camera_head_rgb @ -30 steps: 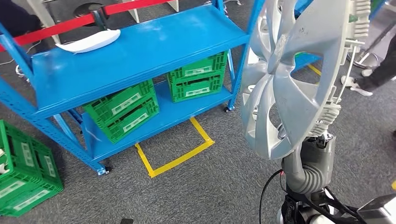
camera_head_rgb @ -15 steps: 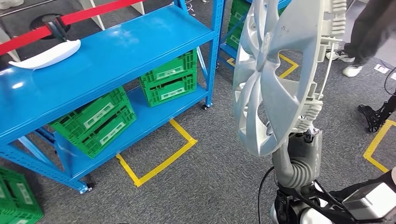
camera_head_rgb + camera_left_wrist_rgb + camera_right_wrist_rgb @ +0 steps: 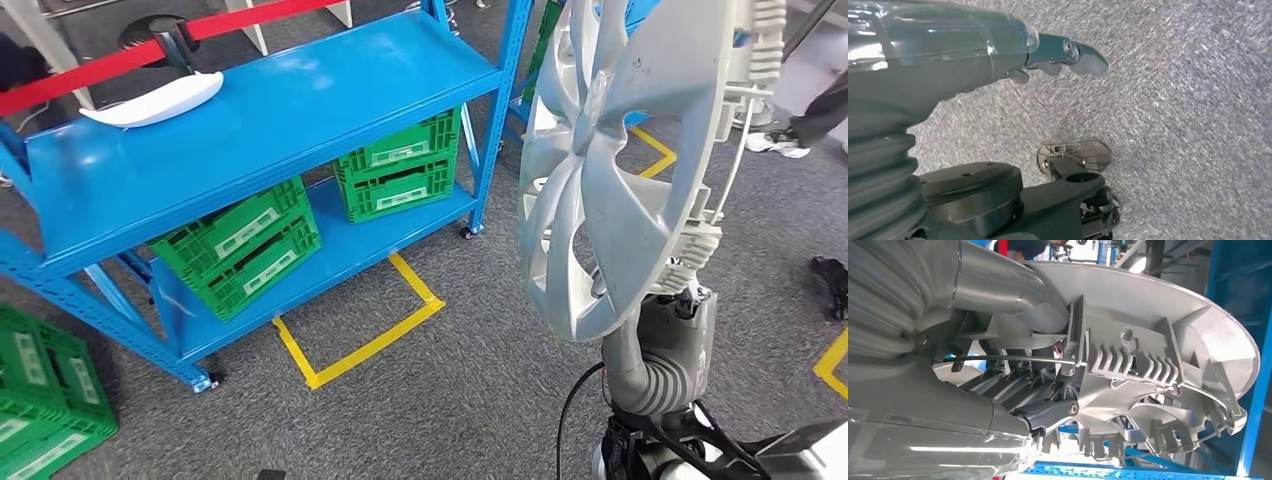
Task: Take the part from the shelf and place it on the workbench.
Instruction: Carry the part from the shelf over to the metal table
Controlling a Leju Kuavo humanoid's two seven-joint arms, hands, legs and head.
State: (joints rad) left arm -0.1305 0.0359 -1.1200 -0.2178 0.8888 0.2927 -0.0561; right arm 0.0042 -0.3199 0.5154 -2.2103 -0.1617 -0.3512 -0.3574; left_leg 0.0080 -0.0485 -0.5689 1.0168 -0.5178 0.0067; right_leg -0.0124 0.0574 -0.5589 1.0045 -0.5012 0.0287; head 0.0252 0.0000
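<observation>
Shelf (image 3: 250, 110) back rightward with the camera's turn; silver wheel cover (image 3: 630, 170) upright, clamped in right hand (image 3: 1043, 390).

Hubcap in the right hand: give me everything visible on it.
The hubcap is a silver-grey wheel cover, plastic by the look, with curved spokes and open slots between them. Its back carries ribbed clips and a thin wire retaining ring near the rim, seen in the right wrist view. It stands on edge, above the carpet, beside the blue shelf. The right hand grips its lower rim from behind.
</observation>
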